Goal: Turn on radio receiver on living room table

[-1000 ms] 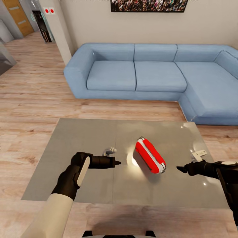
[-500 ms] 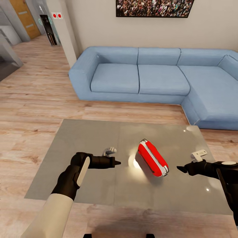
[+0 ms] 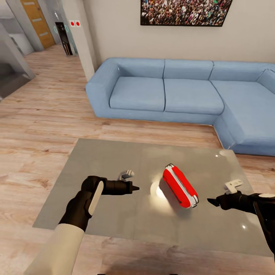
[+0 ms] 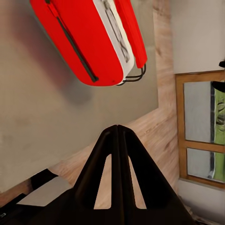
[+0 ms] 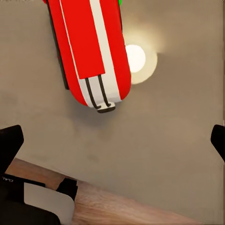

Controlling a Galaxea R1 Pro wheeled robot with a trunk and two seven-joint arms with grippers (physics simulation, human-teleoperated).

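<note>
From the head camera, the red radio receiver (image 3: 180,186) lies slanted on the glossy grey desk (image 3: 103,160), beside a bright glare spot. The left gripper (image 3: 133,188) hovers near it on one side with its fingers pressed together. The right gripper (image 3: 211,200) hangs near on the other side. Beyond the desk stand the blue sofa (image 3: 164,91) and a framed crowd photo (image 3: 185,12).

In the left wrist view, the fingertips (image 4: 117,133) meet in a point, apart from the radio.

In the right wrist view, the fingers (image 5: 10,140) stand wide apart, the radio ahead between them, untouched.
</note>
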